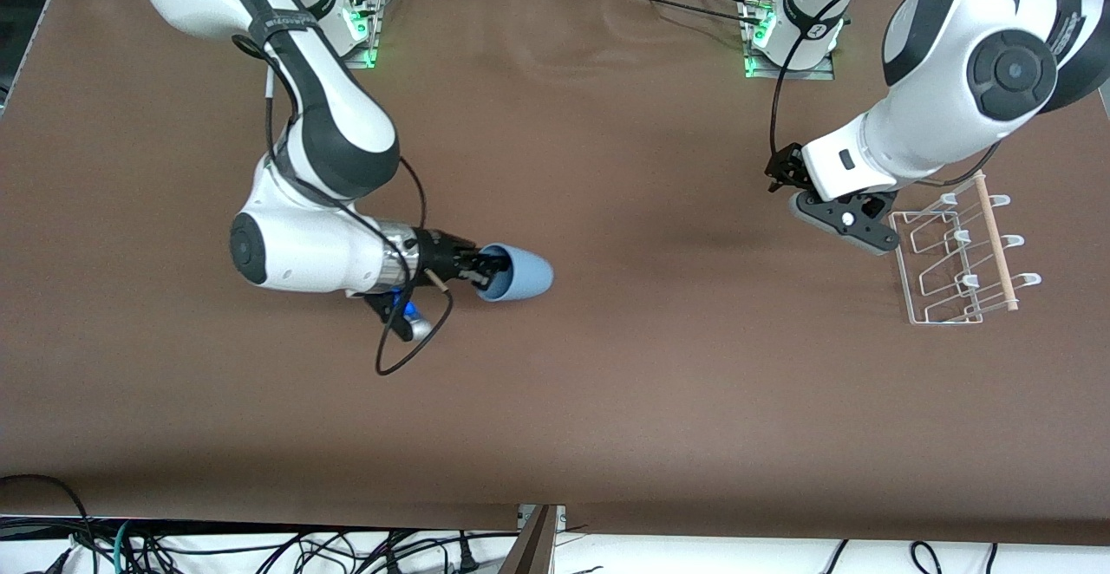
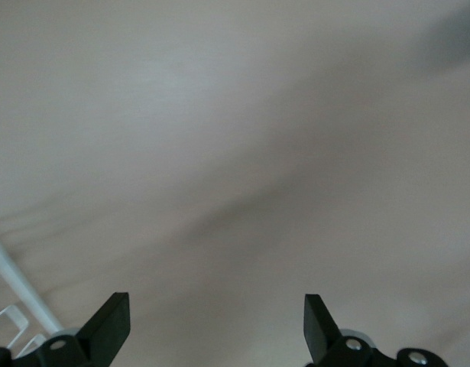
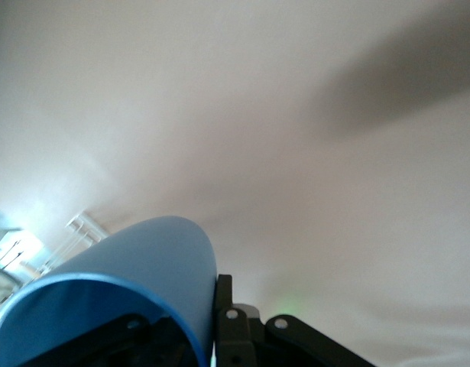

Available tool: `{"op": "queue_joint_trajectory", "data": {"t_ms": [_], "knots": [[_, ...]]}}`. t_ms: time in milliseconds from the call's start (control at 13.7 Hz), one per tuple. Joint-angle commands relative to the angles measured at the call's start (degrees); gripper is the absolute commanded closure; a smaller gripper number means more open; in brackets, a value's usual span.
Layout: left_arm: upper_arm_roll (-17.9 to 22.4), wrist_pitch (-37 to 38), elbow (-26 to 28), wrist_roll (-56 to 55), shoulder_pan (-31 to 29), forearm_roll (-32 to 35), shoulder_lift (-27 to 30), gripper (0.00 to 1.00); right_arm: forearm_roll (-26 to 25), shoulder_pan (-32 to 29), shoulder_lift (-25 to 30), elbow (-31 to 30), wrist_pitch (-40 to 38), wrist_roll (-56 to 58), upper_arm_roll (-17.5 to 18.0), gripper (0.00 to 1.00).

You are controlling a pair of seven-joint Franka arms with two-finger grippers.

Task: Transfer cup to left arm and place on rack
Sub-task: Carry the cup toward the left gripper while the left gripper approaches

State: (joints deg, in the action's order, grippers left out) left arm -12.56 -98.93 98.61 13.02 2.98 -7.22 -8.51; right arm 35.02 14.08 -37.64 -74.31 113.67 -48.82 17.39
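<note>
Pinching one cup (image 1: 520, 274), right end effector (image 1: 481, 270), left end effector (image 1: 780, 177) spread beside one rack (image 1: 958, 253)

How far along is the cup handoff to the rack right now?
Done: the right gripper is shut on the cup, one finger inside the rim, cup on its side. In hand: carrying it toward the left gripper, open beside the rack. Left: the handoff and racking.
</note>
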Motion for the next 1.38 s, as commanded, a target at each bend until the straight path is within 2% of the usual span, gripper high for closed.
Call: {"op": "queue_joint_trajectory", "data": {"t_ms": [0,219,364,510,802,947,1312], "knots": [[0.2,-0.6,-1.2,10.3,-0.6,-6.2,-1.1,0.00,2.3,4.1,-0.5,0.9,5.9,-5.6,2.2,1.00],[0.2,-4.7,-0.6,23.2,-0.4,-13.4,-2.3,0.00,2.2,10.2,-1.6,0.9,15.2,-10.1,2.2,1.00],[0.2,-5.0,-0.3,32.8,-0.6,-19.3,-3.0,0.00,2.3,12.0,-1.8,0.9,19.4,-12.2,2.2,1.00],[0.2,-5.5,-0.2,44.5,-0.6,-22.2,-4.1,0.00,2.3,13.2,-1.8,2.1,20.7,-14.1,2.2,1.00],[0.2,-11.8,2.8,64.5,-0.6,-28.1,-5.4,0.00,2.3,13.9,-1.8,3.3,20.8,-15.0,2.3,1.00],[0.2,-14.7,2.7,68.2,0.2,-28.5,-5.4,0.00,2.3,14.2,-1.9,3.4,20.8,-15.1,2.3,1.00],[-1.9,-20.9,2.6,69.4,0.2,-31.2,-5.5,0.00,2.2,14.6,-2.0,3.4,20.8,-15.0,2.2,1.00]]}}
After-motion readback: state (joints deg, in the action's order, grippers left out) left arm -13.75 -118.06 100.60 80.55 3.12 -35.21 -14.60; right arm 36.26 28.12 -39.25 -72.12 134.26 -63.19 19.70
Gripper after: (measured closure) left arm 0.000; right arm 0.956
